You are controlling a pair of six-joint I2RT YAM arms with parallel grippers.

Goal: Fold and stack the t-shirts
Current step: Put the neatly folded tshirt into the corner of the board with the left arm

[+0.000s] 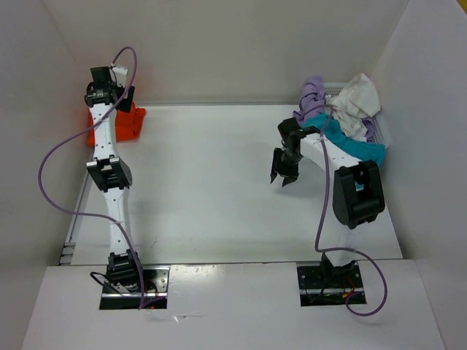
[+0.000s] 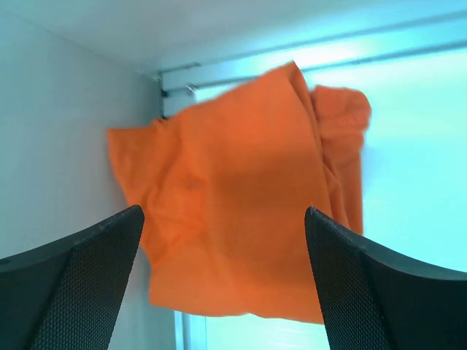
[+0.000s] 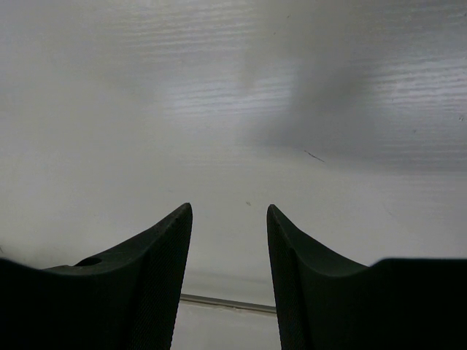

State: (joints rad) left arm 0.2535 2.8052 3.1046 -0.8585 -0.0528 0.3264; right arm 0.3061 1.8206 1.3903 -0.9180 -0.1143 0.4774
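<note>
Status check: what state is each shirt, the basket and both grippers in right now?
orange t-shirt: folded, rumpled, flat in far-left corner, ungripped.
left gripper: open, empty, above orange t-shirt.
right gripper: open, empty, over bare table.
white mesh basket: holds three shirts.
lavender t-shirt: crumpled in basket.
off-white t-shirt: crumpled in basket.
teal t-shirt: crumpled, at basket's near edge.

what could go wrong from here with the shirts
1. The orange t-shirt lies rumpled against the side wall in the far corner. With the left tool open above it, a stack built there may sit crooked.
2. The teal t-shirt hangs over the basket rim, close beside the right arm. A swing of that arm might drag it out.
</note>
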